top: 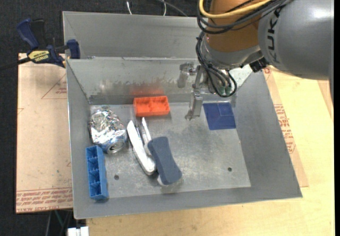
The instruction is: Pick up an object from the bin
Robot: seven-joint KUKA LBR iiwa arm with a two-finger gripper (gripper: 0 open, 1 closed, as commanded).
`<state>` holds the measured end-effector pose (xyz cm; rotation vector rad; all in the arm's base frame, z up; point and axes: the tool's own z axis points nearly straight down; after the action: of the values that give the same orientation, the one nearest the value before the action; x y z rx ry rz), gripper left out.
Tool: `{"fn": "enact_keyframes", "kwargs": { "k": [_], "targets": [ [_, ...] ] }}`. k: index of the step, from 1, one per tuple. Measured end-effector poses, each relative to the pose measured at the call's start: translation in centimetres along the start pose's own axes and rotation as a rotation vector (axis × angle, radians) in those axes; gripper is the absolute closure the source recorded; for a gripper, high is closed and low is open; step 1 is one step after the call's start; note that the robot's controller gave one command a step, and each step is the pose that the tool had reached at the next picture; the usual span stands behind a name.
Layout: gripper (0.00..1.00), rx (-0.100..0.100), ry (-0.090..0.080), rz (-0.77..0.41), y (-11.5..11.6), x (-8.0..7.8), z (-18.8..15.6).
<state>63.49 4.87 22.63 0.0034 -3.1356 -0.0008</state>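
Note:
My gripper [190,114] hangs low over the back of the bin, right of centre, under the orange dome. A flat dark blue square block [220,116] lies just right of it on the bin floor, its upper edge under the gripper body. An orange studded brick [151,106] lies just left of the gripper, near the back wall. Nothing shows held in the gripper.
To the front left lie a white tool [139,145], a grey-blue oblong pad [165,161], a crumpled silver can [107,127] and a long blue studded bar [96,173]. The arm reaches in from the upper right.

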Motion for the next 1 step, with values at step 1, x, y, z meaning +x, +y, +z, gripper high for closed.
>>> {"fn": "enact_keyframes", "kwargs": {
  "k": [1],
  "targets": [
    [0.00, -0.001, -0.008, 0.002, -0.04, -0.13, -0.53]
  ]
}}
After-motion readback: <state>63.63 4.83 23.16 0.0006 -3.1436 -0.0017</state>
